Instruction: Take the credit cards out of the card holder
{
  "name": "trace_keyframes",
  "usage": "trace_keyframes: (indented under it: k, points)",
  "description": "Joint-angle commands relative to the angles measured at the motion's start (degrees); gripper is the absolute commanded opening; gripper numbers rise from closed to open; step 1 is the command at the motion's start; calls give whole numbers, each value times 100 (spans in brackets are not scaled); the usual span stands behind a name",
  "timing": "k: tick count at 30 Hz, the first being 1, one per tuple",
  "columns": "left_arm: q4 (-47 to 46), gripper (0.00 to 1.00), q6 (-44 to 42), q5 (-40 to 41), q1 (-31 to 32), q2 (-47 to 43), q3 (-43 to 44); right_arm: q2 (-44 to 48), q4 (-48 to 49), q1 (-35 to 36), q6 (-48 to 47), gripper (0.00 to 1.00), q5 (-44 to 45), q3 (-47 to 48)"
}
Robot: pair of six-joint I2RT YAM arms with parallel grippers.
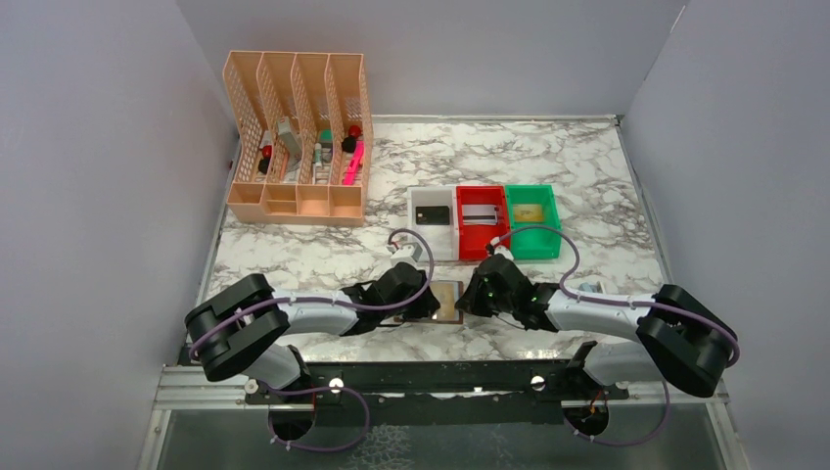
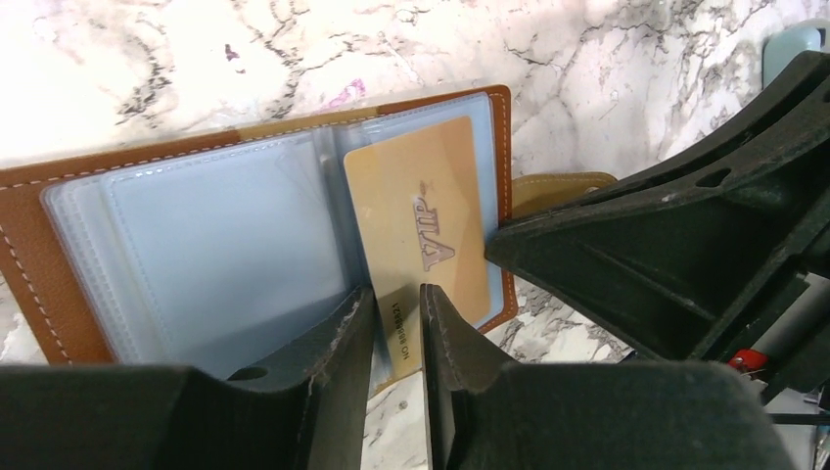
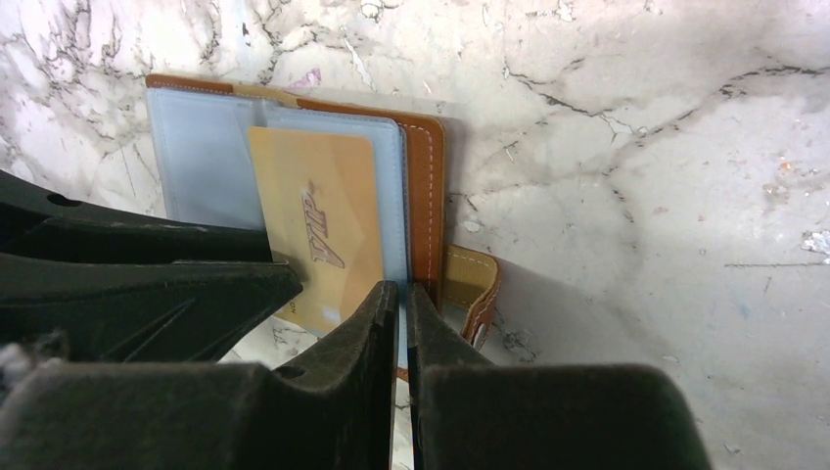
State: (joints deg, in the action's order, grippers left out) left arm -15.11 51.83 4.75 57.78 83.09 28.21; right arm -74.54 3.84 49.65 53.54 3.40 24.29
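Grip check, nearest the bases first. The left gripper [image 2: 399, 299] has its jaws narrowly apart. The near end of a thin gold plastic card [image 2: 421, 215] stamped VIP shows in the gap; whether the pads touch it cannot be told. The right gripper [image 3: 401, 292] has its jaws pressed almost together, pinching the near edge of the small brown leather card holder [image 2: 24, 245].

The card holder lies open and flat on the grey-veined white marble table [image 3: 636, 196], between the two grippers, pale blue-grey pockets up. The gold plastic card sits in the right-hand pocket, its left long side sticking out towards the fold. A brown snap tab [image 3: 475, 279] juts beside it.

Farther back:
- white bin [image 1: 412, 230] with a black card [image 1: 432, 214]
- red bin [image 1: 482, 190] with a silvery-white card [image 1: 481, 212]
- green bin [image 1: 533, 187] with a gold-toned card [image 1: 530, 212]

Judgement: the step in hand is extracting the VIP card, probably the last. The next move calls for the left jaws to close on the protruding side and pull straight out of the pocket while the right arm steadies the holder.
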Motion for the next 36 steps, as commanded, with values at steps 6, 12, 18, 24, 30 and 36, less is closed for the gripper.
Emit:
trace_keyframes:
  k: [6, 12, 18, 24, 30, 36]
  points:
    - [-184, 14, 299, 190, 14, -410, -490, -323, -322, -17, -49, 12, -67, -118]
    - [120, 5, 193, 294, -3, -615, -415, -341, -367, -17, -19, 12, -12, -89]
    - [587, 3, 68, 508, -28, -899, -366, -342, -462, -18, -27, 12, 82, -35]
    - [839, 3, -39, 580, -51, -979, -295, -261, -478, -19, -187, 12, -60, 95]
    - [879, 3, -127, 495, -56, -920, -177, 393, -44, -24, -859, 14, -691, 175]
    - [888, 3, -180, 447, -61, -845, -66, 353, 29, -19, -1167, 20, -1224, 625]
